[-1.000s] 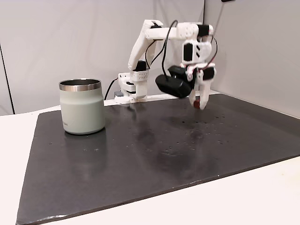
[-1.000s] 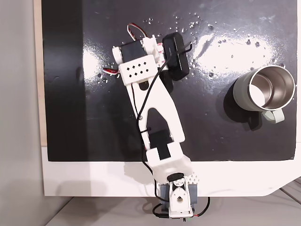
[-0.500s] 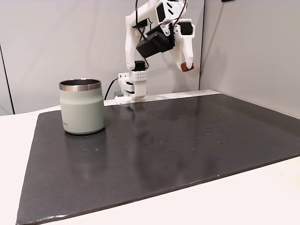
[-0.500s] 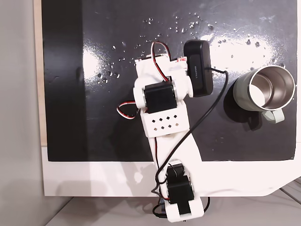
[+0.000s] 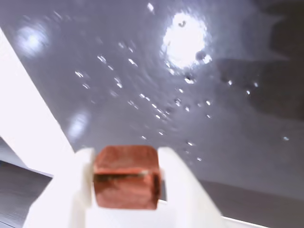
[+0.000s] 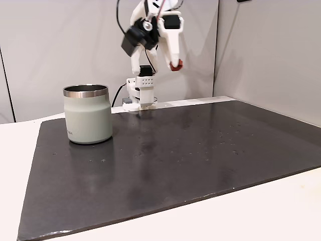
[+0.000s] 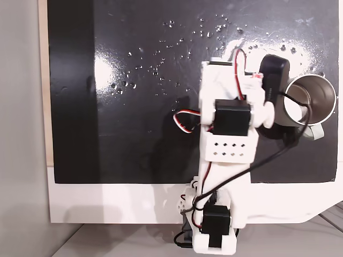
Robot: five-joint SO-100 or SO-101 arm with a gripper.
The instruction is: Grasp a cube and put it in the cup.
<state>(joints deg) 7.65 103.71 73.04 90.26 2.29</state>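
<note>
The reddish-brown cube [image 5: 126,176] sits pinched between my gripper's [image 5: 126,164] two white fingers [image 5: 183,190] in the wrist view. From the side in a fixed view, my gripper [image 6: 175,65] is shut on the cube [image 6: 175,66] high above the back of the mat, well up and to the right of the sage-green cup [image 6: 88,118]. Seen from above in a fixed view, the arm [image 7: 228,128] points up the picture, and its black wrist camera [image 7: 272,80] overlaps the left rim of the cup [image 7: 316,93].
A glossy black mat [image 6: 175,160] with pale specks covers the white table [image 6: 261,216]. The arm's base [image 6: 140,93] stands at the mat's back edge. Grey wall panels [image 6: 271,55] rise close behind and to the right. The mat's left side [image 7: 107,107] lies open.
The arm has risen from low over the mat's right side and swung left toward the cup, carrying the cube high. The cup has not moved.
</note>
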